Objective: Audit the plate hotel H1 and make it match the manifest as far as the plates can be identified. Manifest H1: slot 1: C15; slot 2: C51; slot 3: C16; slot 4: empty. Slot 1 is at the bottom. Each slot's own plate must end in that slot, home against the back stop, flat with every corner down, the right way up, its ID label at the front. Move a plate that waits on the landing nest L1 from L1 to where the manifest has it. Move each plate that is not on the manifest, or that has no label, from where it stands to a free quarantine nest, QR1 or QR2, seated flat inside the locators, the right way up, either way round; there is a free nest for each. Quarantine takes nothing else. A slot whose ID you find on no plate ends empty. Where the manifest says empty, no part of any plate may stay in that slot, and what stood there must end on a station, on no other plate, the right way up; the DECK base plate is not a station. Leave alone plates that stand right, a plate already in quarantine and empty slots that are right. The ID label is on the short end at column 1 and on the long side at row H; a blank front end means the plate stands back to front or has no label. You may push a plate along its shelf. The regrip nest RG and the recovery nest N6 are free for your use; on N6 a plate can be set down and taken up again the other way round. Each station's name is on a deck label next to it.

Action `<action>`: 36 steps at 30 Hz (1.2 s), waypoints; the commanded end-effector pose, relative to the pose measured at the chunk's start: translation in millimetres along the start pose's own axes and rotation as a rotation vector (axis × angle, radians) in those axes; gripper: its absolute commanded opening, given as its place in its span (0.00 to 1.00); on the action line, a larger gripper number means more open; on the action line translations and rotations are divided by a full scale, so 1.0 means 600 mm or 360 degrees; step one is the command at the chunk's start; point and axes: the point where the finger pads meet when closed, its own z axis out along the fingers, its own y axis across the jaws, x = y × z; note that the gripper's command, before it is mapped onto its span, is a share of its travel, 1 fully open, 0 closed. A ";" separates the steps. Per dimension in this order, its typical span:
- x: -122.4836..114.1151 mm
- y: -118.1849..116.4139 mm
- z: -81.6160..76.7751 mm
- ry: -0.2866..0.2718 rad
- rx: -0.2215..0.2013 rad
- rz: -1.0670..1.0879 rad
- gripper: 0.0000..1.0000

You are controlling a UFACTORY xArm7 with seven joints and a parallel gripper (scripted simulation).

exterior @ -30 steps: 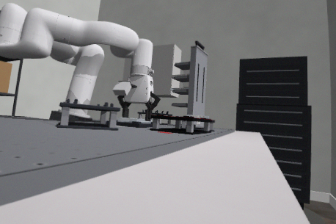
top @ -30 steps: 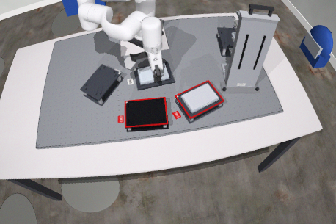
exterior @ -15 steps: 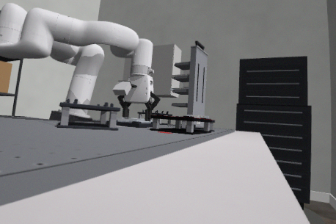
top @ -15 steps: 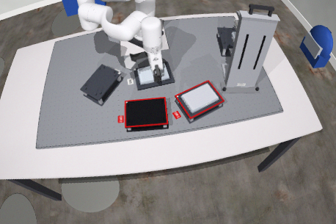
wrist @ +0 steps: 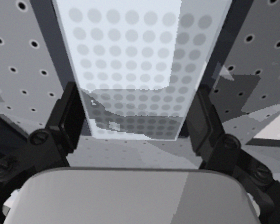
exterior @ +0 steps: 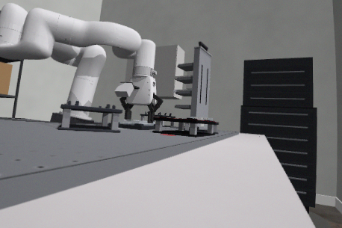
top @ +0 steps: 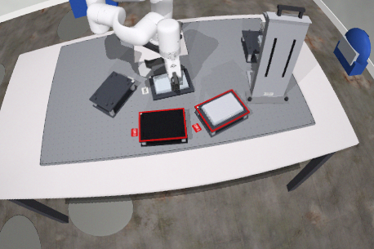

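Plate (wrist: pixel 128 65) gripped across its width by claw (wrist: pixel 133 117) | perforated grey deck (top: pixel 82 140) | white table (top: pixel 253 164) | grey walls

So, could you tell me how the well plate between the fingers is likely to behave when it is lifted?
The well plate looks like a flat, rigid slab, so it probably won't flex. The fingers clamp its long sides across the width, so it should stay level, though smooth walls might slip. It looks thin and hollow-welled, so likely light.

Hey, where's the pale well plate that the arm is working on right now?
In the top view the pale well plate sits on a dark nest near the deck's middle, between the tool fingers, behind the empty red-framed nest and left of the grey plate hotel.
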 end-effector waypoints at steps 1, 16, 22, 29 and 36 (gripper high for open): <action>0.000 -0.001 -0.001 0.0001 0.0003 0.0000 0.00; 0.000 -0.001 -0.001 0.0001 0.0003 0.0000 0.00; 0.000 -0.001 -0.001 0.0001 0.0003 0.0000 0.00; 0.000 -0.001 -0.001 0.0001 0.0003 0.0000 0.00; 0.000 -0.001 -0.007 0.0001 0.0004 0.0000 0.00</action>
